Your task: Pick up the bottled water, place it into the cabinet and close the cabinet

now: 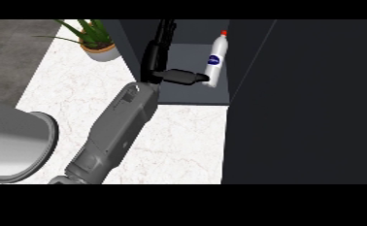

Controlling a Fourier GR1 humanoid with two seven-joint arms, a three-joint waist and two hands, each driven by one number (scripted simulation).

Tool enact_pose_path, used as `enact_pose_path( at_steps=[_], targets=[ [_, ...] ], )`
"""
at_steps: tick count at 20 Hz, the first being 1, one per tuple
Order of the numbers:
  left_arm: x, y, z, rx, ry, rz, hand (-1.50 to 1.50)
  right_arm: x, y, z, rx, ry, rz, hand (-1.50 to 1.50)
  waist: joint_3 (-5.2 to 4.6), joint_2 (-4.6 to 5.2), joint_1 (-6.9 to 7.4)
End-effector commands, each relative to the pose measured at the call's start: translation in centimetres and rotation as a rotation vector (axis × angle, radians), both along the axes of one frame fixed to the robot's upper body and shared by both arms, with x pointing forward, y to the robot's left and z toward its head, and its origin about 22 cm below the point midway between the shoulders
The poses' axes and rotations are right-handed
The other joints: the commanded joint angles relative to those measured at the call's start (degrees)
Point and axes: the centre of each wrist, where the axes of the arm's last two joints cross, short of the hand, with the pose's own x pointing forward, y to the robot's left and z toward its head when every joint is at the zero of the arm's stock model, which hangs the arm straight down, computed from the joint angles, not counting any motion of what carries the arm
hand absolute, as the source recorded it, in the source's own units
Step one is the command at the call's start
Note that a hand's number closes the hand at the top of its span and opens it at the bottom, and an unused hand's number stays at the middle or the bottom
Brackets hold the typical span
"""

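Already the bottled water (216, 60) is standing upright inside the cabinet (188, 94), long axis vertical and red cap up, while the one visible hand (180, 77) is reaching in from its left, fingers touching its lower body; whether they are curling around it cannot be told.

Glossy plastic bottle (216, 60), veined marble counter (179, 142), matt dark cabinet (301, 99)
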Motion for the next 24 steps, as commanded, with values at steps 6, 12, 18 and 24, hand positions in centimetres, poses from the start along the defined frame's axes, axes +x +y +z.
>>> enact_pose_path(
  at_steps=[6,12,18,24],
  targets=[
    [-5.9,2.6,-0.8,-0.158,0.053,0.007,-1.50,-0.7,0.6,-0.3,-0.002,0.027,-0.014,-1.50,-0.08,-0.95,2.32],
    [-13.2,3.6,0.6,-0.206,0.040,-0.033,-1.50,-0.8,0.9,1.0,-0.009,-0.010,0.011,-1.50,-0.10,-0.47,1.46],
    [-19.2,6.1,3.1,-0.204,0.031,-0.067,-1.50,-1.4,0.6,1.7,-0.167,-0.019,0.190,1.50,-0.12,-0.07,0.45],
    [-23.9,9.5,3.6,-0.214,-0.007,0.028,-1.50,-1.5,1.0,2.8,-0.278,-0.021,0.401,1.50,-0.18,0.06,0.46]
  ],
)
